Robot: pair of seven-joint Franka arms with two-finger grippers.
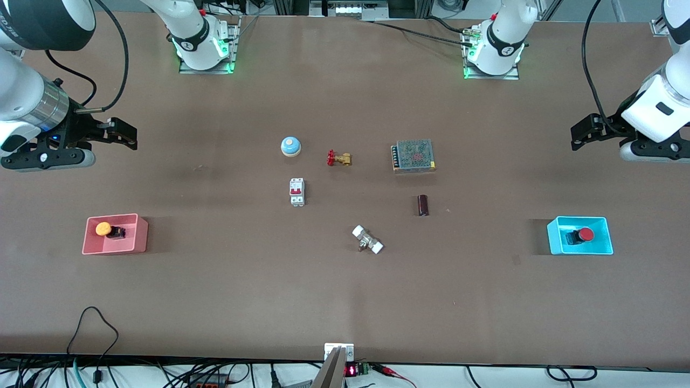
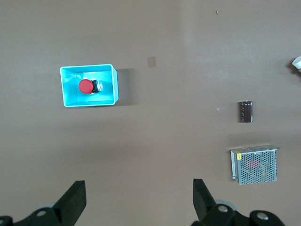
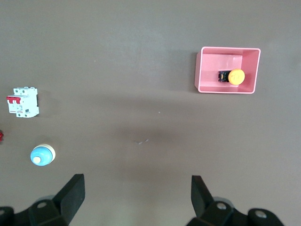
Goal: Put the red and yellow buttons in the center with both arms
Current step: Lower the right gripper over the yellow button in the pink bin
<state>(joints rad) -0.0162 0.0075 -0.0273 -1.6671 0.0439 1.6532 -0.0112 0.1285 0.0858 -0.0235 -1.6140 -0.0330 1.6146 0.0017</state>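
Observation:
The red button (image 1: 586, 234) lies in the cyan bin (image 1: 555, 237) at the left arm's end of the table. It also shows in the left wrist view (image 2: 85, 86). The yellow button (image 1: 103, 229) lies in the pink bin (image 1: 141, 234) at the right arm's end, and also shows in the right wrist view (image 3: 236, 76). My left gripper (image 1: 582, 132) is open and empty above bare table (image 2: 138, 186). My right gripper (image 1: 126, 134) is open and empty above bare table (image 3: 136, 181). The center of the tabletop (image 1: 356, 199) holds scattered parts.
Around the middle lie a blue bell (image 1: 290, 146), a white breaker (image 1: 297, 192), a brass valve (image 1: 338, 158), a mesh power supply (image 1: 413, 156), a dark cylinder (image 1: 423, 205) and a white-capped fitting (image 1: 367, 240). Two green-lit arm bases (image 1: 205, 48) (image 1: 493, 51) stand at the table's edge farthest from the front camera.

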